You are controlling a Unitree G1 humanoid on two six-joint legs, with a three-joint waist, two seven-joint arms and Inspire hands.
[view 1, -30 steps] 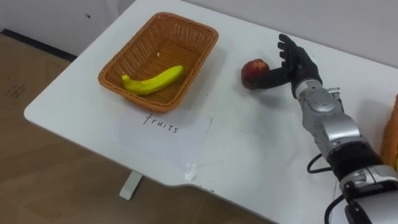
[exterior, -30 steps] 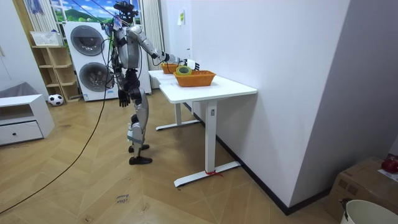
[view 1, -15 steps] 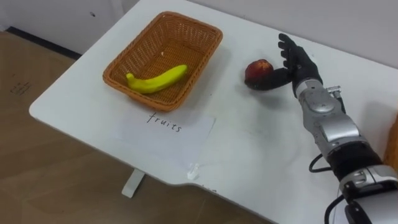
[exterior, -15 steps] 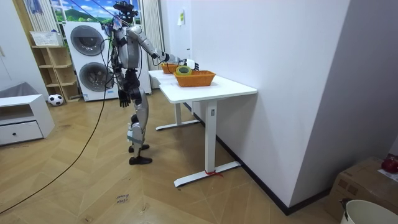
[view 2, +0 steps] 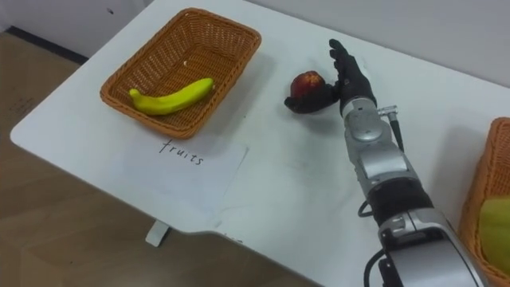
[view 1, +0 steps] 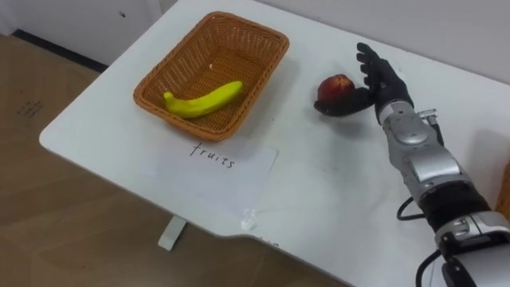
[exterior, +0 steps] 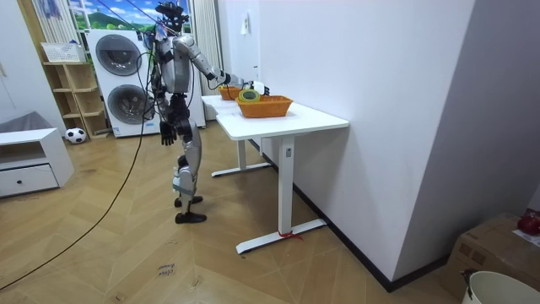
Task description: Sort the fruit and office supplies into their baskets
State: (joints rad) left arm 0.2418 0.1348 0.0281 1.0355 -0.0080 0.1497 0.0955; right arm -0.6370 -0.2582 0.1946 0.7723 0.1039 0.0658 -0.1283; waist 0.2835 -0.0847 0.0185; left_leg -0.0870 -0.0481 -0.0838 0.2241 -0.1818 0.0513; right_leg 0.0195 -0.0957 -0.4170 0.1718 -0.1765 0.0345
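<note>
A red apple lies on the white table, right of the wicker fruit basket. My right hand stands just right of the apple, open, with its fingers pointing forward and its thumb reaching along the apple's near side. A yellow banana lies in the fruit basket. In the room view I stand at the table's long side, with my left hand hanging by my thigh.
A paper sheet with handwriting lies in front of the fruit basket. A second wicker basket at the table's right edge holds a yellow-green thing. A washing machine and shelves stand behind me.
The whole picture has drifted slightly, so the camera moved. The apple now sits a little closer to my right palm. The left arm has not moved.
</note>
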